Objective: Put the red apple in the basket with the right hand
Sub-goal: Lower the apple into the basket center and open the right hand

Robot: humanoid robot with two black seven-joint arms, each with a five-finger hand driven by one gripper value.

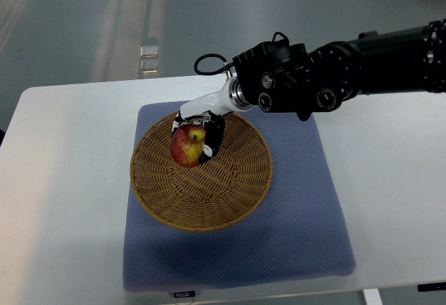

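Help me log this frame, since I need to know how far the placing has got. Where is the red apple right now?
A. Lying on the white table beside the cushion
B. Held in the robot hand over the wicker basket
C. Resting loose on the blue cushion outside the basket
B: the right robot hand has its fingers wrapped around the red apple, over the wicker basket.

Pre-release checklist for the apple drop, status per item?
1. Right robot hand shut on the red apple: ok.
2. Apple over the basket, inside its rim: ok.
3. Apple resting on the basket floor: cannot tell.
4. Basket fully on the blue mat: ok.
5. Basket interior free of other objects: ok.
6. Left arm out of the way: ok, not in view.
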